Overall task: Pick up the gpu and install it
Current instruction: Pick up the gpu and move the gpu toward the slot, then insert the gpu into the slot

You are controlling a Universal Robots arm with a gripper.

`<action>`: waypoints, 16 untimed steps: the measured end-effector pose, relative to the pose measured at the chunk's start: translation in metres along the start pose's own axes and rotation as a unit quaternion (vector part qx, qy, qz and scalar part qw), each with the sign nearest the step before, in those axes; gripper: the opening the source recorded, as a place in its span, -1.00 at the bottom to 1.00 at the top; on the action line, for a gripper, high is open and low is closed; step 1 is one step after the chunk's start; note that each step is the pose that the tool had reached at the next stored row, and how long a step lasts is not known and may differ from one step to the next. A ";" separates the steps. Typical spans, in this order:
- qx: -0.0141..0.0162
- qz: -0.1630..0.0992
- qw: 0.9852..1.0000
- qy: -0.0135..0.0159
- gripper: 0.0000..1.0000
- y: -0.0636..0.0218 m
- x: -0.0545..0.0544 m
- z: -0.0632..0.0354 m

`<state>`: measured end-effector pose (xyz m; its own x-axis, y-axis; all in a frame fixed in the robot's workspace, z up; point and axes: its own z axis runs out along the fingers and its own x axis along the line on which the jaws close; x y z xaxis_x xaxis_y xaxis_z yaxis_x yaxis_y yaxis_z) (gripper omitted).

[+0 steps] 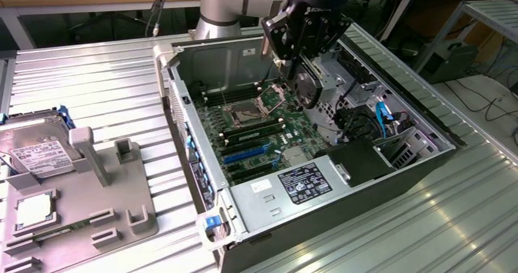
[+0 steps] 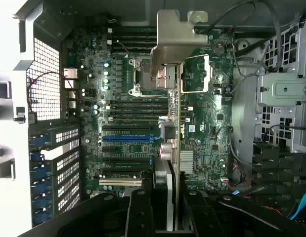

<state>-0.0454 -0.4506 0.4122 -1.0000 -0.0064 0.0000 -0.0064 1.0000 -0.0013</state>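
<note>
My gripper is shut on the gpu and holds it upright over the open computer case. The card's black round fan face points toward the exterior view's left. In the wrist view the gpu appears edge-on between my black fingers, with its silver end bracket at the far end. It hangs above the large green motherboard, over the area of the CPU socket. The blue slot and black slots lie to one side of the card's edge.
A silver hard drive with a white label stands in a grey fixture at the exterior view's left. The power supply fills the case's near end. A drive cage and blue cables sit beside the motherboard.
</note>
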 end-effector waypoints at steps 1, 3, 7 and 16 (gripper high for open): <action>0.000 0.000 1.000 0.000 -0.44 0.0001 0.000 0.0000; 0.000 0.000 1.000 0.000 -0.44 0.0001 0.000 0.0000; 0.000 0.000 1.000 0.000 -0.44 0.0001 0.000 0.0000; 0.000 -0.003 1.000 0.000 -0.44 0.0001 0.000 0.0000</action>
<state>-0.0454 -0.4505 0.4122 -0.9999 -0.0123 0.0000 -0.0123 0.9999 -0.0014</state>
